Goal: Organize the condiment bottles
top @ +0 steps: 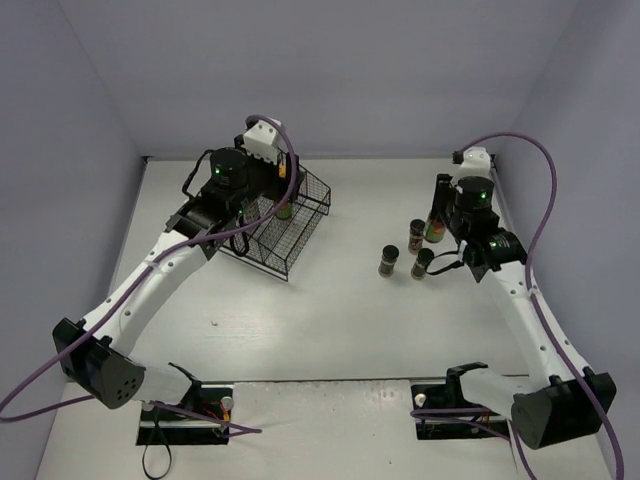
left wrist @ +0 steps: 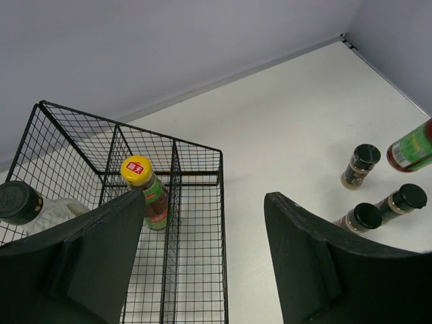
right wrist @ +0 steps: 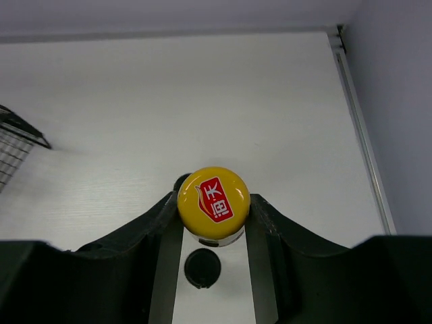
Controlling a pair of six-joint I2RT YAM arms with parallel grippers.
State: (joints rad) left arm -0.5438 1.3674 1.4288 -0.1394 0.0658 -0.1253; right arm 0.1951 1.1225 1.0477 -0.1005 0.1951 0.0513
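My right gripper (top: 438, 213) is shut on a yellow-capped bottle (right wrist: 213, 196) with a red and green label (top: 435, 230) and holds it just above the table, over the short dark black-capped jars. Three of these jars (top: 417, 235) (top: 388, 262) (top: 423, 263) stand close together at the right. My left gripper (left wrist: 206, 202) is open and empty above the right part of the black wire basket (left wrist: 221, 175). A second yellow-capped bottle (left wrist: 145, 189) stands in the basket's middle compartment. The tall clear bottle with a dark cap (left wrist: 17, 202) stands in the left compartment.
The basket (top: 300, 225) sits at the back left of the table, below the left arm. The side wall (top: 545, 200) and the table's right edge run close behind the right gripper. The back wall (top: 330, 90) runs just behind the basket.
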